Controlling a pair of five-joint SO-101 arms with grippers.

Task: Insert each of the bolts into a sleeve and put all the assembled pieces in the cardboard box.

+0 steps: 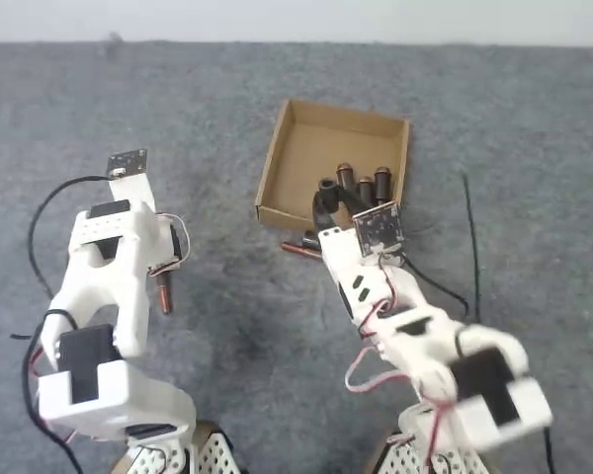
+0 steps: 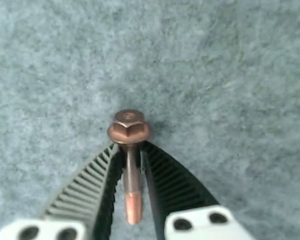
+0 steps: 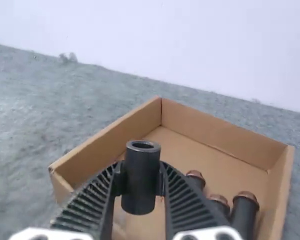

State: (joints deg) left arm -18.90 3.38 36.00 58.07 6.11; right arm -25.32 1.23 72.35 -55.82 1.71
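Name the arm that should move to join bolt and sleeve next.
Left, probably. The left claw grips the bolt down on the carpet. The right claw holds the sleeve, open end up, at the cardboard box.

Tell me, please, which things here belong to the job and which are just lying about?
Job: bolt in left tool; sleeve in right tool; cardboard box; three assembled pieces inside it; loose bolt beside the box.
Lying about: black cable; grey mat; white wall.
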